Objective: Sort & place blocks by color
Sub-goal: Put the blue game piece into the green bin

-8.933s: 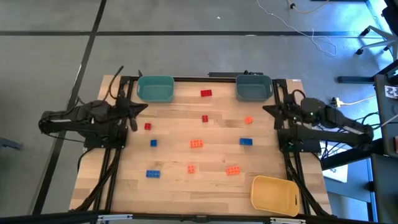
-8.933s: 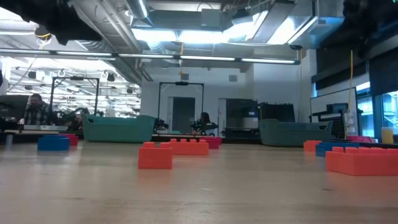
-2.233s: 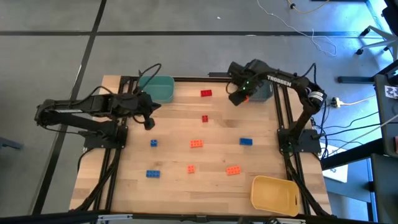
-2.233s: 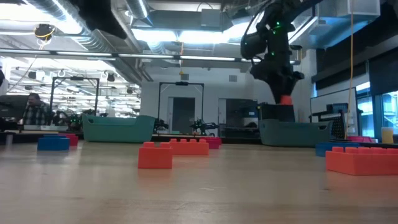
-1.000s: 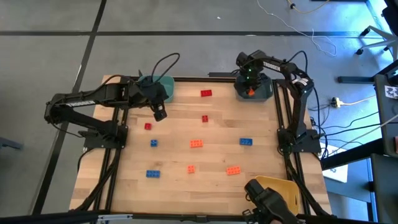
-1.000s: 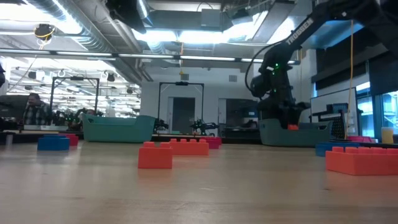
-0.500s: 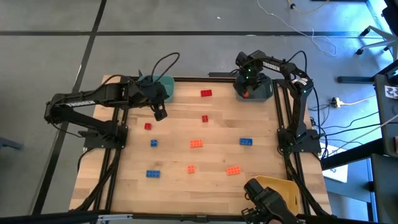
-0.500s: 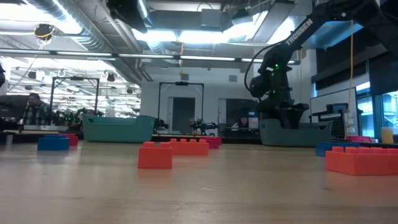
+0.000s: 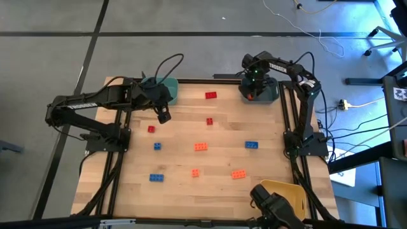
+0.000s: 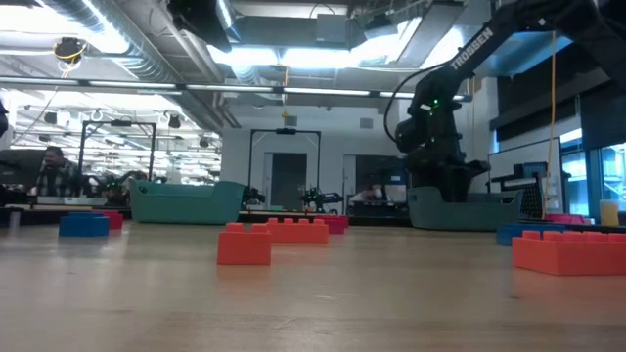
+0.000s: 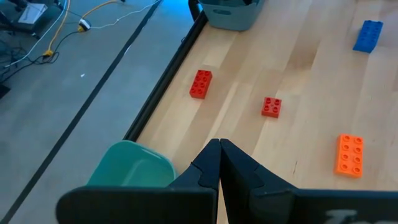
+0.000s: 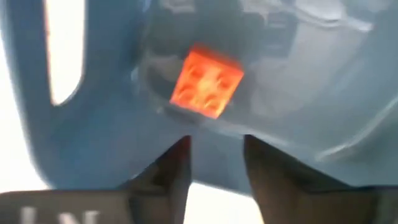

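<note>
Near edge of table: a yellow bin sits at the right corner, with a dark object over its left side that I cannot identify.

Mid table, blocks lying loose: a blue oblong, an orange square, an orange oblong; farther in, a blue square, an orange oblong, a blue oblong; then a red square on the left, a red square at centre, a red oblong close to the far edge. None of these has shifted over the last second.

Left gripper: hangs above the table just in front of the teal bin, fingers pressed together, nothing between them. Same place as a second ago; this arm waits.

Far right: right gripper hovers over the grey-blue bin. Its wrist view shows fingers parted a moderate way with empty space between, and the orange square block lying loose on the bin floor beyond them. Two seconds ago that block was pinched in this gripper above the bin; it is now released.

Judgement: first orange block delivered, so grey-blue appears to serve for orange. Nine blocks still on the table; no red or blue sorted yet. The right arm looks free to lift out and fetch another; the nearest candidate on its side seems the blue oblong.
</note>
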`<state>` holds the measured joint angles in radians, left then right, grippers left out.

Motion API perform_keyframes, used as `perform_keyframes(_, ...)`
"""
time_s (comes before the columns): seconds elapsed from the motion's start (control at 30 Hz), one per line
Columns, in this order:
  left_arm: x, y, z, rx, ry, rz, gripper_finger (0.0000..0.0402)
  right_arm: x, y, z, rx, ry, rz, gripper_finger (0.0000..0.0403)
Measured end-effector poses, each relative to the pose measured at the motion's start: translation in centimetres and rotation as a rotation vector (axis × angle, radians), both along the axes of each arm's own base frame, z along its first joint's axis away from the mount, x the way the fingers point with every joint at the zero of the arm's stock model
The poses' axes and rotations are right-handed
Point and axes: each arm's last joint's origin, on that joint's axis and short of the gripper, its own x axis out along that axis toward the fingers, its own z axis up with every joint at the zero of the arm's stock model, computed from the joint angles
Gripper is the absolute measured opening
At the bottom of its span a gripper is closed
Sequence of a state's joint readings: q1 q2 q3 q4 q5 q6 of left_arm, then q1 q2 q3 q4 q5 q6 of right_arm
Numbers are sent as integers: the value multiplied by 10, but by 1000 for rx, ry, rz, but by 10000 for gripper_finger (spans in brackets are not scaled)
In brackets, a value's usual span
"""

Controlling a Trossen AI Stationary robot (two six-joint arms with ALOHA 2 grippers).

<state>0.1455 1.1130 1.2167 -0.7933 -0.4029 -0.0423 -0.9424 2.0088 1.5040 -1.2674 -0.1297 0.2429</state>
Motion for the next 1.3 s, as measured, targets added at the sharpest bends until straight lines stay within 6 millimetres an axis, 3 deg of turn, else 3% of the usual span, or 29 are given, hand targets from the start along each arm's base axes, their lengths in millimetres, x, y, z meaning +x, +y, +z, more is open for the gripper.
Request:
perform_keyframes(0.2,0,0,0,-31,-21,18,0,-3,10,14,16,1,72,10)
perform_keyframes(0.37,1,-1,0,-36,-29,0,0,0,19,29,-7,-22,122,7)
perform_keyframes(0.57,2,0,2,-10,-33,-15,0,4,48,65,-24,-105,199,3)
perform_keyframes(0.8,1,2,2,-24,-76,116,0,3,109,129,-109,-279,302,2)
perform_keyframes(0.97,4,3,-2,-45,-61,133,0,-8,159,172,-171,-452,320,1)
perform_keyframes(1.13,-1,10,-5,-78,-45,203,24,-19,190,196,-234,-562,315,1)
perform_keyframes(1.3,-9,21,-17,-252,2,318,65,-22,206,209,-285,-657,339,2)
